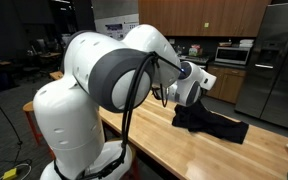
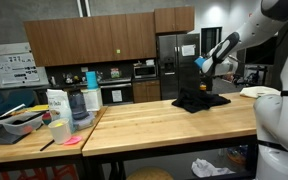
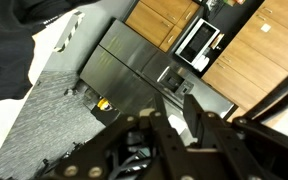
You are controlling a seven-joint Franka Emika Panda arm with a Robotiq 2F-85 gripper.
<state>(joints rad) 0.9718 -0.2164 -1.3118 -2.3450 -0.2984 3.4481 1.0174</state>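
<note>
- Black cloth lies on the wooden table directly beneath the gripper, in a low heap well below the fingers.
- The jaws do not pinch the cloth. In the wrist view the gripper is a dark blur low in the picture, and a gap shows between its fingers.
- Most of the cloth rests rumpled on the tabletop, with a flap trailing toward the table's edge. In an exterior view the cloth is a low dark heap with the gripper well above it.
- By the look of it, the handling is at an early stage: the cloth is neither lifted clear of the table nor smoothed out.
- Farther off, a steel refrigerator and a microwave stand among wood cabinets.
- A second table carries jugs and containers, well apart from the cloth.
</note>
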